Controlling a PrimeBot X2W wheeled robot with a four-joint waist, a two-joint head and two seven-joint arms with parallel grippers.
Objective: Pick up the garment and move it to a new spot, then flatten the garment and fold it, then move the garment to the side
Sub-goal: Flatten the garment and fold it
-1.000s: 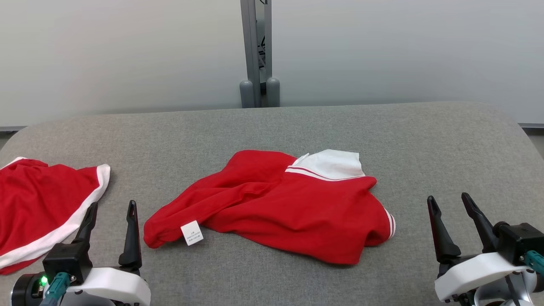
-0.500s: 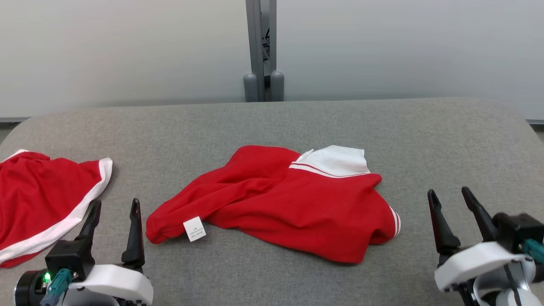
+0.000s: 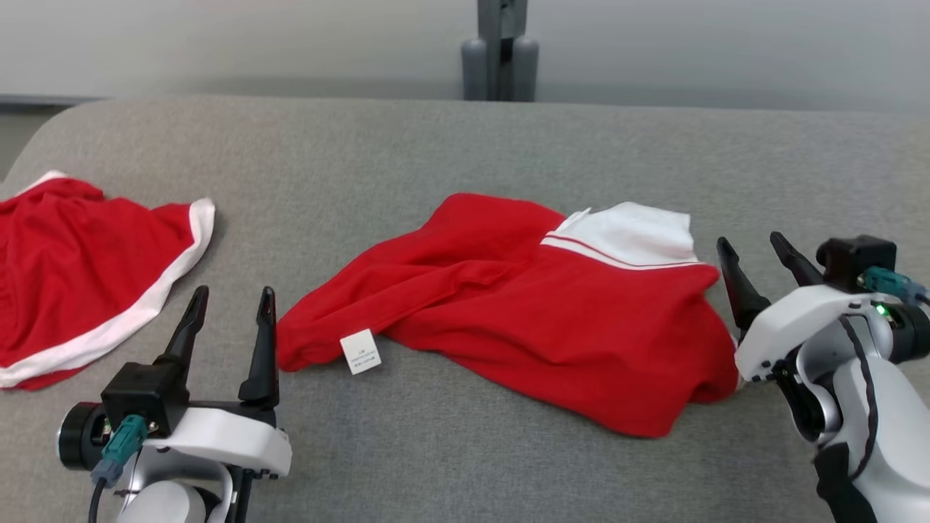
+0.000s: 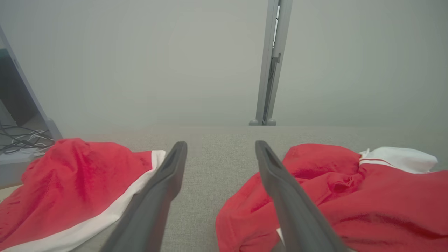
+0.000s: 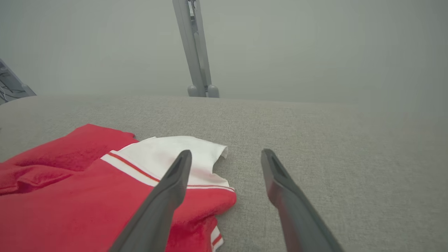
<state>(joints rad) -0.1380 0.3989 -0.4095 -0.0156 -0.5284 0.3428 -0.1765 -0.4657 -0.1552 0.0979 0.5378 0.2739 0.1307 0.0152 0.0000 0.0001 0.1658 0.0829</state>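
Note:
A crumpled red garment (image 3: 538, 312) with a white collar (image 3: 628, 236) and a white label (image 3: 360, 351) lies mid-table; it also shows in the left wrist view (image 4: 367, 199) and right wrist view (image 5: 80, 196). My left gripper (image 3: 231, 298) stands open just left of the garment's label end, empty, its fingers (image 4: 280, 182) straddling bare table. My right gripper (image 3: 755, 247) stands open at the garment's right edge, empty, with its left finger (image 5: 168, 196) over the red cloth near the collar.
A second red garment with white trim (image 3: 80, 269) lies at the table's left end, also seen in the left wrist view (image 4: 70, 185). The grey fabric table (image 3: 436, 145) reaches back to a pale wall with a grey post (image 3: 500, 43). Cables (image 4: 21, 138) lie beyond the left edge.
The head camera has tilted down and shifted, so the whole scene sits higher and rightward. My right gripper has come in to the garment's right edge. The left gripper stays beside the label end.

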